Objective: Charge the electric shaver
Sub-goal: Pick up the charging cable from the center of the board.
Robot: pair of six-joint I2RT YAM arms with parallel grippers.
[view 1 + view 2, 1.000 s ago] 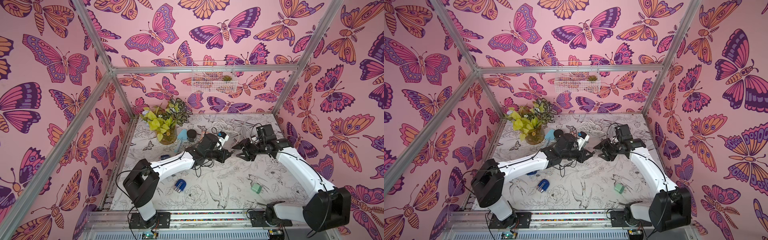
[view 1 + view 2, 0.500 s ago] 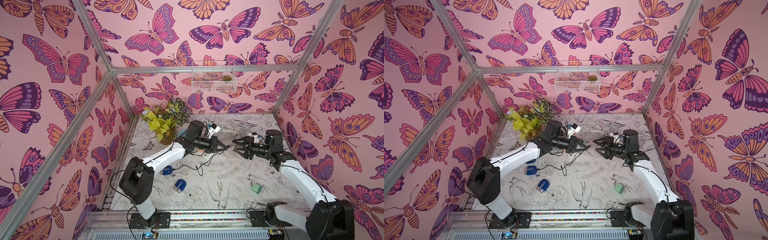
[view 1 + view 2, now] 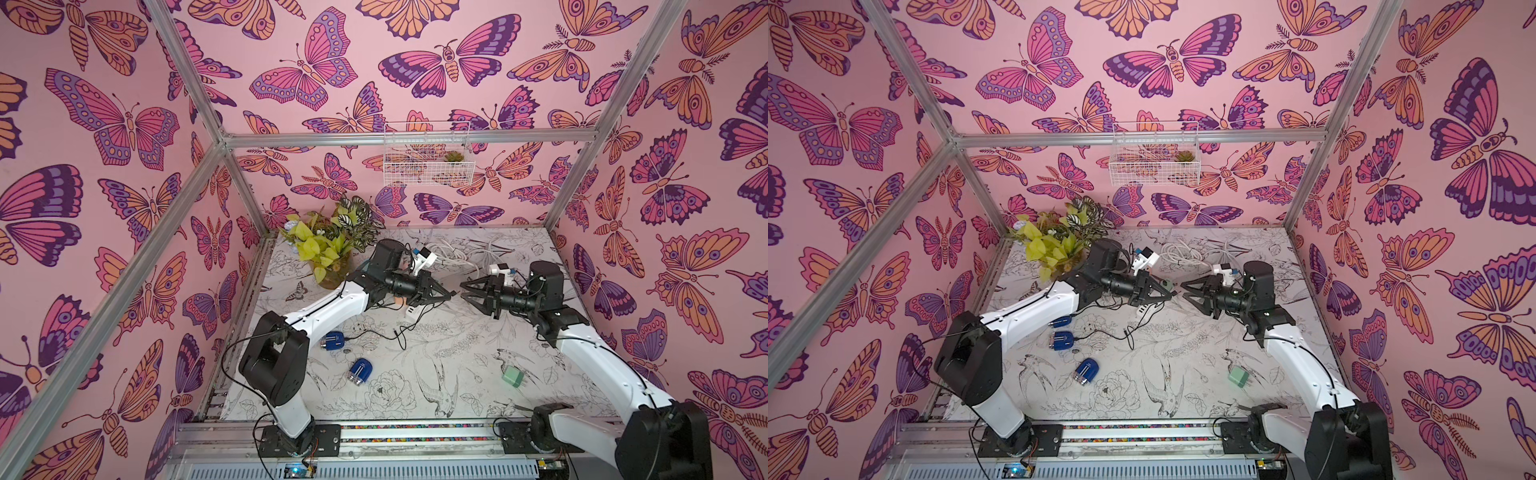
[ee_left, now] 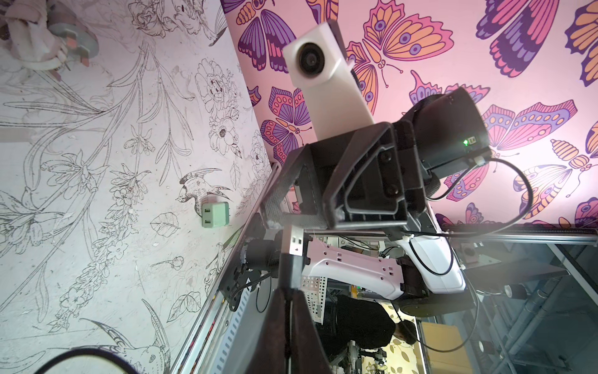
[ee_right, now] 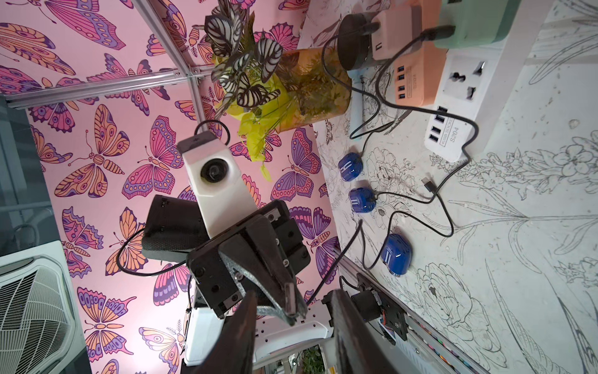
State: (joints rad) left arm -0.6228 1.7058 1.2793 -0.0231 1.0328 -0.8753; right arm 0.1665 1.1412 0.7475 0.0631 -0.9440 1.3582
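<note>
1. The left tool [image 3: 449, 294] is clenched on a silver USB plug [image 4: 293, 241]. The plug pokes out past the fingertips, and its black cable [image 5: 336, 259] trails away from the tool.
2. The right tool [image 3: 464, 291] is released, with its jaws spread and nothing between them.
3. In both top views the two tools hang above the tabletop [image 3: 436, 361], facing each other tip to tip. The left wrist view puts the plug right at the edge of a right finger [image 4: 275, 207], but I cannot tell whether they touch.
4. Three blue electric shavers [image 3: 1064, 340] lie on the tabletop on the left arm's side, near one another. The farthest one is partly hidden under that arm. In the right wrist view the middle one has a black lead running from it.
5. A white power strip [image 5: 459, 107] with USB sockets lies below the left tool, and a peach USB hub [image 5: 417, 81] sits right against it.
6. A loose black connector [image 5: 428, 185] lies on the tabletop between the strip and the shavers.
7. A green USB wall charger [image 3: 512, 377] lies alone on the right arm's side, well apart from the shavers.
8. A potted plant [image 3: 328, 245] stands in the far corner on the left arm's side, with a coil of white cable [image 3: 453, 253] along the back.
</note>
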